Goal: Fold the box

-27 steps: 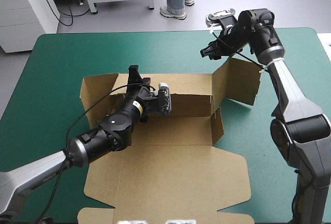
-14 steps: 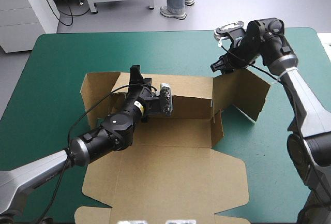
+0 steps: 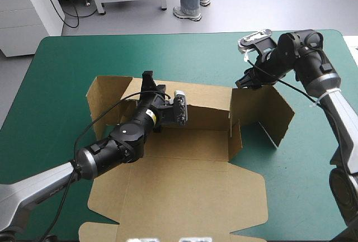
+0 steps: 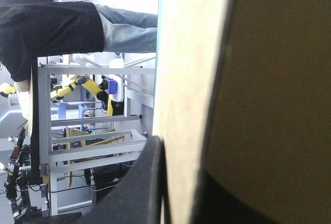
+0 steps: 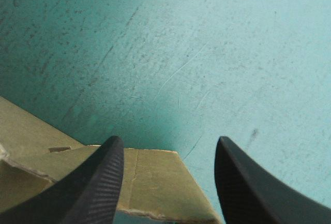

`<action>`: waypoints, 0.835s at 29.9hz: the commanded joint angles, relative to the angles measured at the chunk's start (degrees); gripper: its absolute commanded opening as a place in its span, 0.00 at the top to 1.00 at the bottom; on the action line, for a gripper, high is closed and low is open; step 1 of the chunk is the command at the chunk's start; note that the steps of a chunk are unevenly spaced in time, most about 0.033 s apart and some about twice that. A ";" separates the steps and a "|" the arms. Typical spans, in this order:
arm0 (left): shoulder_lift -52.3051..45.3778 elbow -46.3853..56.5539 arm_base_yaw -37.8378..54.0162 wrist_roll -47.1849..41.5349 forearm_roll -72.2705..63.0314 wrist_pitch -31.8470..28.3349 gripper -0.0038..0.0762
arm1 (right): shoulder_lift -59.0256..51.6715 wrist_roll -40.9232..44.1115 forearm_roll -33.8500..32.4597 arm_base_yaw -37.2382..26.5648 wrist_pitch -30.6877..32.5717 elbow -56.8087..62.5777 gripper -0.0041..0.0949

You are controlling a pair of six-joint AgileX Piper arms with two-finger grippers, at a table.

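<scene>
Right gripper [image 3: 245, 81] first: spread open, gripping nothing, set at the top corner of the right end flap [image 3: 263, 108]. In the wrist view, that brown corner [image 5: 155, 182] just under and between the black fingers, bare teal-green desk [image 5: 207, 53] ahead of them.

Has drifted outward and nearer through the earlier pictures, away from the left gripper, with the flap swinging along ahead of it. Earlier stood almost in line with the back wall [image 3: 207, 105]; now slants well round toward the near side, hinged at the wall's end. Looks like a push from behind rather than a grasp.

Left gripper [image 3: 148, 85]: no shift across the pictures. Clamped over the back wall's top edge, board [image 4: 191, 79] pinched between the fingers [image 4: 139, 182], holding that wall upright.

Box [image 3: 184, 191] otherwise as before: base and lid flat on the desk [image 3: 67, 74] below and nearer than both grippers, a short side wall [image 3: 236, 136] raised just under the right gripper, the left end flap [image 3: 106, 96] angled beside the left gripper.

For the task, probably real progress: flap roughly halfway to square with the back wall. Not yet brought in along the base's side, nothing tucked. Likely needs more inward sweep from the right gripper, with the left clamp kept firm.
</scene>
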 commanded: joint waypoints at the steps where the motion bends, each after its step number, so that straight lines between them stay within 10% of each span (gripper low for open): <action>1: -0.67 -0.84 -0.35 -1.36 -1.96 -1.06 0.95 | -4.53 -1.22 -0.56 -0.10 3.28 0.87 0.47; 9: -0.67 -0.84 -0.35 -1.36 -1.96 -1.06 0.95 | -8.95 -2.27 0.02 -0.10 3.28 8.93 0.47; 25: -0.67 -0.84 -0.35 -1.36 -1.84 -1.54 0.95 | -18.21 -18.82 23.17 -0.10 3.07 25.35 0.48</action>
